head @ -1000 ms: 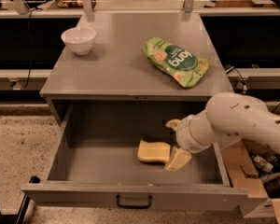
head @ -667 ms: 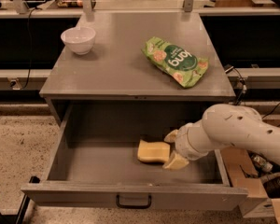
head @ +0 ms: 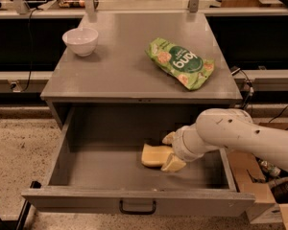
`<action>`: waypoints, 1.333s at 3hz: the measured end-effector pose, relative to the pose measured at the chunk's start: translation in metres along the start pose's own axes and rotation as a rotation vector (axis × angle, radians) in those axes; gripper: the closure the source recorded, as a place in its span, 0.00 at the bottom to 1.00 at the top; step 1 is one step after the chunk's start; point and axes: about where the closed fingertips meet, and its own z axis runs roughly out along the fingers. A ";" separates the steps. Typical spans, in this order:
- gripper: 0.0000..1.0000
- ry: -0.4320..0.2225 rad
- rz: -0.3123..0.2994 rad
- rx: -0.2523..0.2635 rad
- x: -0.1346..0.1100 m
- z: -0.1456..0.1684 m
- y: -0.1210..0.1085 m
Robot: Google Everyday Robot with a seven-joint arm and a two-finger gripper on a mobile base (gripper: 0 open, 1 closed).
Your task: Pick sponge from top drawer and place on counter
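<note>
The top drawer (head: 81, 169) stood pulled fully out, its flat front panel and small dark handle (head: 137, 207) nearest the camera. Its grey floor lay bare left of centre, leaving open room across to the left wall. Right of the drawer's centre, the pale-yellow sponge (head: 151, 155) rested flat on the drawer floor, well clear of the front panel and the back wall. The robot's hand (head: 169, 152) reached into the drawer over its right wall, low over the drawer floor. Its yellowish fingers (head: 174, 164) were spread, one in front of the sponge's right end and one behind it; whether they pressed on it could not be told. The white arm (head: 240, 133) ran back out past the drawer's right side.

Above and behind the drawer, the desk (head: 120, 66) overhung the drawer's rear. A green snack bag (head: 180, 63) lay on it above the drawer's right half, close to the desk's right edge. A white bowl (head: 80, 41) stood above the drawer's left half, towards the far-left corner. The stretch of desk between bag and bowl was bare.
</note>
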 end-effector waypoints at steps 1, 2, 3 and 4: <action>0.35 -0.001 0.032 -0.025 -0.003 0.011 -0.006; 0.35 0.006 0.086 -0.067 0.002 0.022 -0.007; 0.37 0.023 0.133 -0.109 0.009 0.030 -0.006; 0.55 0.019 0.156 -0.134 0.009 0.031 -0.006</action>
